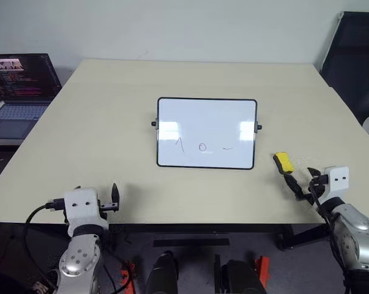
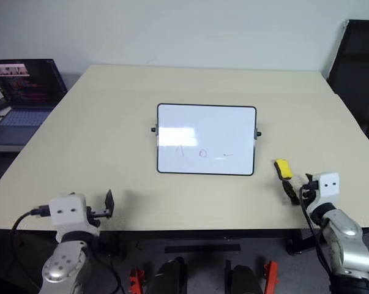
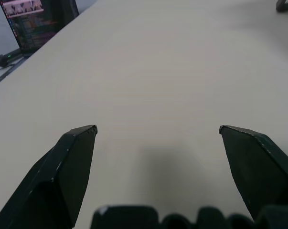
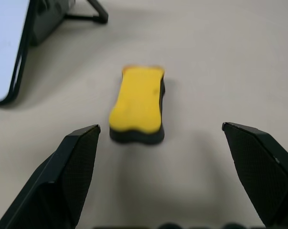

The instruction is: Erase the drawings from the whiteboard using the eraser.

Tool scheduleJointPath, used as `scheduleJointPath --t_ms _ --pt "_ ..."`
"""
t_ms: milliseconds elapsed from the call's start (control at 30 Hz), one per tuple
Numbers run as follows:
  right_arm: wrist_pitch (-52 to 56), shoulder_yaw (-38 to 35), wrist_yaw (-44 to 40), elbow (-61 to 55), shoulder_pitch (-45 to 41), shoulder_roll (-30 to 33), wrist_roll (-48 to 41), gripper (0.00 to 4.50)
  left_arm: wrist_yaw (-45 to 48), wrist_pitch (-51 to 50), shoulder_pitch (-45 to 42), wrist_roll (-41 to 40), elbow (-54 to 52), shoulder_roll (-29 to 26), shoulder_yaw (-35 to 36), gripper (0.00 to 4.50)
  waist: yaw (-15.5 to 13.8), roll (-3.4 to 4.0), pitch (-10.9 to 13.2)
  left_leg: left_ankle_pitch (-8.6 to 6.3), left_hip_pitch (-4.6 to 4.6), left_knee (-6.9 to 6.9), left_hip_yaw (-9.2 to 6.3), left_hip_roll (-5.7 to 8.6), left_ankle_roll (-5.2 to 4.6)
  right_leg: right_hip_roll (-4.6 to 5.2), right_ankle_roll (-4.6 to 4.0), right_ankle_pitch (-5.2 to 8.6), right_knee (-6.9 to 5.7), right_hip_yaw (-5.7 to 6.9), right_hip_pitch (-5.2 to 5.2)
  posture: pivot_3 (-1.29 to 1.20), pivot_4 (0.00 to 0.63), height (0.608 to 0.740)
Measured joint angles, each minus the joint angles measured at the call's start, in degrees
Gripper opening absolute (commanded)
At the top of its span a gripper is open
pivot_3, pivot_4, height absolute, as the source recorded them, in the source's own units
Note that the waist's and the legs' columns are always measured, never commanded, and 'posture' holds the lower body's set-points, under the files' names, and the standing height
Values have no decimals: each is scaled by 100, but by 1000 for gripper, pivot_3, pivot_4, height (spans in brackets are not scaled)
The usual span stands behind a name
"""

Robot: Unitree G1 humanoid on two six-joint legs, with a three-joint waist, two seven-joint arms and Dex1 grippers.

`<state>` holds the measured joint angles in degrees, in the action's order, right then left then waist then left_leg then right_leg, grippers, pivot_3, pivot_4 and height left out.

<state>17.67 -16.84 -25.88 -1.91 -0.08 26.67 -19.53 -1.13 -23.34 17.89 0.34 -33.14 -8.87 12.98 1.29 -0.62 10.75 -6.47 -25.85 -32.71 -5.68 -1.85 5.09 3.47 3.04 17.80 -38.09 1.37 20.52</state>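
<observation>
The whiteboard [image 1: 207,133] stands propped at the middle of the table, and the drawings [image 1: 202,146] run in a row across its lower half: a "1"-like stroke, a small circle, a short dash. To the right of the board the yellow eraser [image 1: 283,162] with a black underside lies flat on the table. My right gripper [image 1: 301,182] sits just to the front right of the eraser [image 4: 136,105], open, with the eraser ahead of its fingers and untouched. Near the table's front left edge my left gripper [image 3: 158,131] is open over bare tabletop, far from the board.
An open laptop [image 1: 19,89] rests on a lower surface past the table's left edge. A dark chair [image 1: 355,55] stands at the back right. The board's rear stand [image 4: 86,12] reaches onto the table beside the eraser.
</observation>
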Motion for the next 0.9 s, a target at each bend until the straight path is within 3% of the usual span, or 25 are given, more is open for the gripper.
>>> scheduleJointPath --t_ms 133,233,433,633,900 --pt "284 107 29 -67 -17 -4 39 4485 -59 47 -99 106 110 19 -41 4500 2 -2 -1 -9 2 -2 18 2 13 0 3 -2 2 -23 3 0 150 740" --pt "383 139 23 -156 -14 -14 37 4485 10 42 101 106 108 45 -126 4500 2 -2 -1 1 -1 -2 53 2 -31 0 10 -5 1 -57 4 0 150 740" --pt "571 149 -156 -748 0 163 -8 4485 877 2 332 -369 -34 -302 -240 4500 4 -3 -1 -5 -4 2 77 -5 -34 -1 15 -3 1 -73 42 0 150 740" --pt "1256 150 -215 -1160 -362 455 -171 4485 1985 -391 -208 -1080 -37 -1329 -111 4500 7 -5 -1 -17 -4 0 85 -7 -16 0 14 -7 -3 -80 49 0 150 740" --pt "3408 -99 479 -1354 -1116 725 -482 4485 3709 -934 -1809 -2003 548 -2767 -191 4500 -15 -8 1 -3 -18 9 94 -8 -39 -7 9 -12 -11 -85 58 0 150 740"
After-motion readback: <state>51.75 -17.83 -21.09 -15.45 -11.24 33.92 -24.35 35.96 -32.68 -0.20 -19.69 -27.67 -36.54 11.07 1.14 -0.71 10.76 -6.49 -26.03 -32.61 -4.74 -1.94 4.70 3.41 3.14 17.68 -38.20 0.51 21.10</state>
